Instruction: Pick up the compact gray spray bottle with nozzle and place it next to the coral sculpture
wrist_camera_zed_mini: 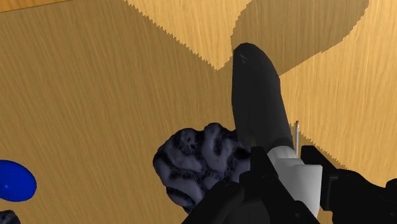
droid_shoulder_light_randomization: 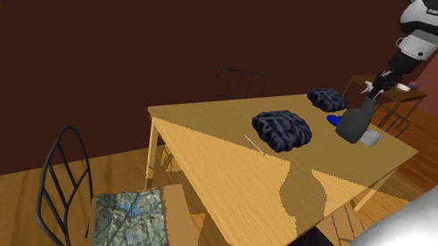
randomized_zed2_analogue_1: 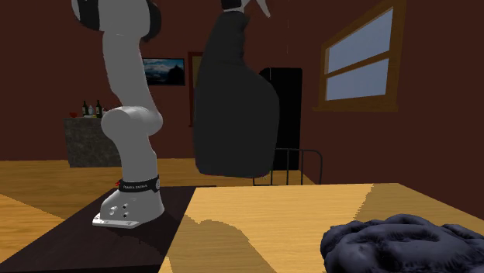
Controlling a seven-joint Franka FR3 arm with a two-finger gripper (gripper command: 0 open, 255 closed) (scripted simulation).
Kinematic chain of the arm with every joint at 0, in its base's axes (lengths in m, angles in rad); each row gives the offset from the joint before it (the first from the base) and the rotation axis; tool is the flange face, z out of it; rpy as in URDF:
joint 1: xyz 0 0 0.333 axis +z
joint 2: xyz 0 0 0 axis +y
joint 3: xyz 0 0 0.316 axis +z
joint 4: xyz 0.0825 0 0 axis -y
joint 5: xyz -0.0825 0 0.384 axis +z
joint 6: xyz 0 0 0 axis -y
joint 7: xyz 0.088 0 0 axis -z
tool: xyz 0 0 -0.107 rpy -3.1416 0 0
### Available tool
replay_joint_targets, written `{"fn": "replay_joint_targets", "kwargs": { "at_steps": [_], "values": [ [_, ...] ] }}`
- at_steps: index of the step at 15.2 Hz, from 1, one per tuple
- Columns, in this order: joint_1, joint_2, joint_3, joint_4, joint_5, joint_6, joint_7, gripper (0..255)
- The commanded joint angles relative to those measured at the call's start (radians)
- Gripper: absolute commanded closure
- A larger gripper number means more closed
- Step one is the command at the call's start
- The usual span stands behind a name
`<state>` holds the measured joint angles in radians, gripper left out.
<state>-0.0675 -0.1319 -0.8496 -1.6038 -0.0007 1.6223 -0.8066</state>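
Observation:
The spray bottle [droid_shoulder_light_randomization: 353, 124] is dark grey with a paler neck, and it hangs in the air above the far end of the wooden table [droid_shoulder_light_randomization: 226, 177]. My gripper [droid_shoulder_light_randomization: 381, 87] is shut on its neck from above. In the wrist view the fingers [wrist_camera_zed_mini: 258, 170] clasp the pale neck [wrist_camera_zed_mini: 294, 177], and the dark body [wrist_camera_zed_mini: 254, 95] points down at the tabletop. A dark blue-black lumpy coral sculpture [droid_shoulder_light_randomization: 282, 129] lies on the table, to the shoulder view's left of the bottle. It shows beside the bottle [wrist_camera_zed_mini: 197, 162] and close to the camera [randomized_zed2_analogue_1: 403, 244]. The bottle [randomized_zed2_analogue_1: 233, 101] hangs well off the surface.
A second dark lumpy piece [droid_shoulder_light_randomization: 326, 98] sits at the table's far edge, with a blue object [droid_shoulder_light_randomization: 333, 119] and a small grey block [droid_shoulder_light_randomization: 372, 139] near it. Wire chairs [droid_shoulder_light_randomization: 64, 179] stand around the table, one at the far side [droid_shoulder_light_randomization: 238, 83]. A patterned mat [droid_shoulder_light_randomization: 134, 221] lies on a seat.

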Motion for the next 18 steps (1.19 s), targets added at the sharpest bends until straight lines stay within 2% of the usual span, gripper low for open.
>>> {"fn": "replay_joint_targets", "kwargs": {
  "at_steps": [1, 3, 4, 7, 8, 18],
  "values": [
    [-0.014, 0.104, -0.066, 0.065, 0.085, -0.001, -0.084, 255],
    [-0.063, 0.234, -0.118, 0.15, 0.2, -0.022, -0.175, 255],
    [-0.105, 0.3, -0.129, 0.198, 0.259, -0.038, -0.217, 255],
    [-0.266, 0.481, -0.115, 0.363, 0.415, -0.1, -0.308, 255],
    [-0.34, 0.55, -0.098, 0.444, 0.47, -0.131, -0.331, 255],
    [-0.255, 0.495, -0.105, 0.229, 0.423, 0.036, -0.343, 255]
  ]
}}
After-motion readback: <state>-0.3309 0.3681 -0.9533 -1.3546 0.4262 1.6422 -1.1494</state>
